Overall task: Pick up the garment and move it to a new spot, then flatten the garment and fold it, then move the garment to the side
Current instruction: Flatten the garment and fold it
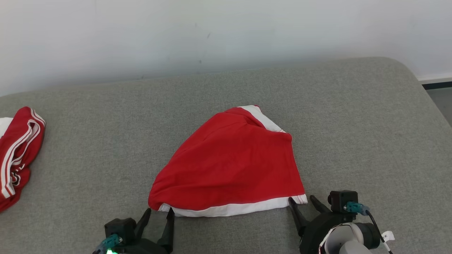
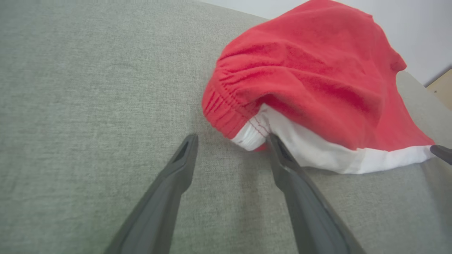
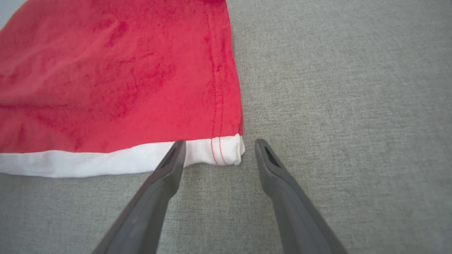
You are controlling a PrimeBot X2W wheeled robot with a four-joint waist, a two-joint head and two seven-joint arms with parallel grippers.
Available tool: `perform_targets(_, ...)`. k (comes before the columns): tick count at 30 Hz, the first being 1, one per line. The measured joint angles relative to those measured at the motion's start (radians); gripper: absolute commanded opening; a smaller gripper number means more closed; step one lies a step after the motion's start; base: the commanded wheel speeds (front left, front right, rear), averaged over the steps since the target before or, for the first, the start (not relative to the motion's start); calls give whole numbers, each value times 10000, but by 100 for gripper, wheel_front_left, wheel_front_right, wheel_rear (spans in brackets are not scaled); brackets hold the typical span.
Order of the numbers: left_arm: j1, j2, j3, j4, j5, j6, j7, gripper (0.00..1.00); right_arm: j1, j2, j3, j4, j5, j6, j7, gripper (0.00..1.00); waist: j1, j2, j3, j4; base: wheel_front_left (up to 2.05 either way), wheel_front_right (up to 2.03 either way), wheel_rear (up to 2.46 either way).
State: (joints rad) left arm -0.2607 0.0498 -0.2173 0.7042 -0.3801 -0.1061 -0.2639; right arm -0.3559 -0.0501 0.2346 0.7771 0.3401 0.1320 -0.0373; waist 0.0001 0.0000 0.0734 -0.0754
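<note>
A red garment (image 1: 233,162) with a white band along its near edge lies roughly flat on the grey cushion, one white-trimmed corner folded over at the far side. My left gripper (image 1: 159,211) stands open at the garment's near left corner (image 2: 249,135), one fingertip touching the white band. At the near right corner (image 3: 227,150), my right gripper (image 1: 302,201) is open too, its fingers straddling the white hem. Nothing is held in either.
A second red garment with white stripes (image 1: 17,151) lies bunched at the cushion's far left edge. The grey cushion (image 1: 353,116) ends at a white wall behind and drops off at the right, where floor shows.
</note>
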Motion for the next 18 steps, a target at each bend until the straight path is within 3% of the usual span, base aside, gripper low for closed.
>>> perform_targets(5, -51, -4, -171, -50, -63, -12, 0, 100, -174, 0, 213, 339, 244, 0, -161, 100, 0, 0, -53, -39, 0, 0, 0)
perform_targets(7, -51, 0, -211, -48, -138, -59, 0, 95, -231, 0, 282, 483, 362, 0, -178, 100, 0, 0, -59, -42, 0, 0, 0)
perform_targets(8, -51, 0, -242, -61, -194, -79, -2, 89, -260, 0, 314, 546, 414, 0, -205, 100, 0, 0, -65, -40, 0, 0, 0)
perform_targets(9, -51, 0, -278, -88, -217, -86, 0, 49, -294, 0, 336, 619, 477, 0, -205, 100, 0, 1, -69, -38, 0, 0, 0)
perform_targets(11, -51, -2, -349, -151, -278, -96, 0, 44, -368, 0, 397, 780, 514, 0, -196, 100, 0, 0, -68, -33, 0, 0, 0)
perform_targets(14, -63, -2, -456, -270, -370, -146, -2, 7, -493, 0, 447, 999, 596, 0, -219, 100, -1, 0, -43, -25, 0, 0, 0)
perform_targets(15, -66, -2, -497, -309, -380, -157, 0, 2, -567, 0, 468, 1070, 663, 0, -219, 100, -1, 1, -31, -24, 0, 0, 0)
perform_targets(18, -123, -2, -587, -414, -445, -173, -2, 0, -758, 0, 541, 1279, 834, 0, -245, 100, -1, 0, 7, -22, 0, 0, 0)
